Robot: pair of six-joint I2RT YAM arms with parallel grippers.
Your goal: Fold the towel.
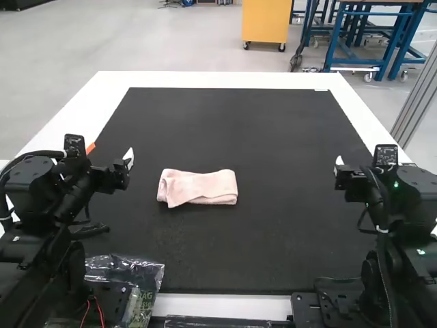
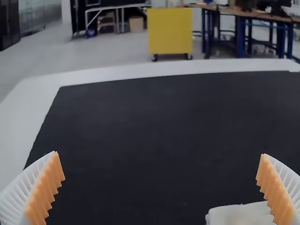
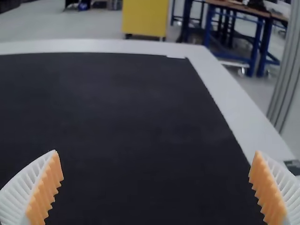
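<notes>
1. On the black mat point(image 1: 235, 253), a little toward 8 o'clock from its middle, lies the pale pink towel point(image 1: 199, 187), with 12 o'clock taken as the far edge in the high view.
2. It is folded into a compact strip, its long sides running roughly from 9 to 3 o'clock. Layers show along the 6 o'clock side, and the end toward 9 o'clock looks rounded.
3. Toward 10 o'clock from the towel is the left gripper point(image 1: 128, 159), apart from the cloth. In the left wrist view the same left gripper point(image 2: 160, 157) is wide, its ribbed white fingers far from each other, and a pale part of the towel shows near one orange pad point(image 2: 275, 190).
4. Toward 3 o'clock is the right gripper point(image 1: 339, 164), well apart from the towel. Its fingers are wide too, with bare mat between them in the right wrist view.
5. Toward 7 o'clock from the towel, a clear plastic bag point(image 1: 130, 270) sits beside the left arm's base.
6. White table point(image 1: 225, 78) borders the mat at 12 o'clock.
</notes>
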